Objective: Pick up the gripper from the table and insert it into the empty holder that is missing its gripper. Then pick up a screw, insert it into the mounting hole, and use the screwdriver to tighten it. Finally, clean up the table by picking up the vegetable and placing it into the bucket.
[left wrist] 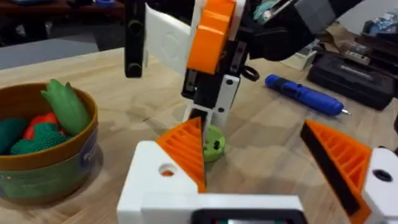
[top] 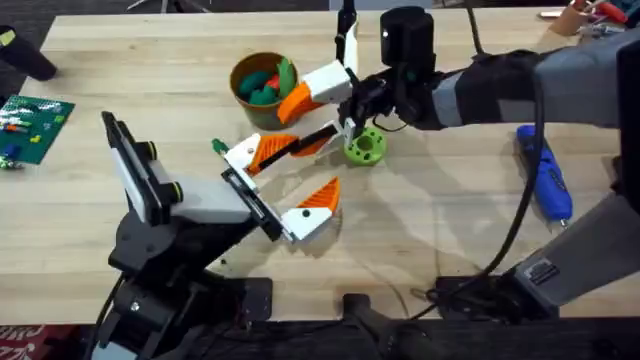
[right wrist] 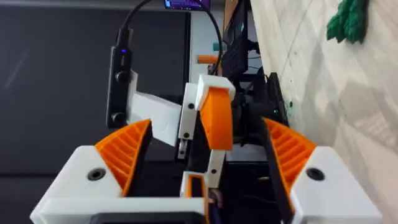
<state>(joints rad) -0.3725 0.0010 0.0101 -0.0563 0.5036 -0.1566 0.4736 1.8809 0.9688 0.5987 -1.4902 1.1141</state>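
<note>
**Both grippers spread wide, facing each other at mid-table**

We see the right gripper near the middle of the table, its white mount ending in a flat black camera [left wrist: 134,37]. A lime-green knob [top: 365,147] sits low on the wood below it. The white and orange part [left wrist: 211,31] is one of its fingers. We cannot tell whether it is fully seated in the mount.

The right gripper [right wrist: 208,127] reaches in from the right. Its orange pads [right wrist: 127,146] are spread wide. The left gripper [left wrist: 252,127] comes from the near left and is likewise spread wide, holding nothing. It points at the green knob, and its fingers [top: 322,195] hang just above the wood.

The bucket [top: 237,75] stands just to the left of the right gripper and a little farther back. It holds green and red vegetables [left wrist: 62,106]. In the right wrist view, one more green vegetable [right wrist: 345,18] lies on the bare wood.

The blue screwdriver [top: 545,175] lies flat well off to the right, apart from both grippers. In the left wrist view, a black case [left wrist: 354,78] rests just beyond it.
</note>
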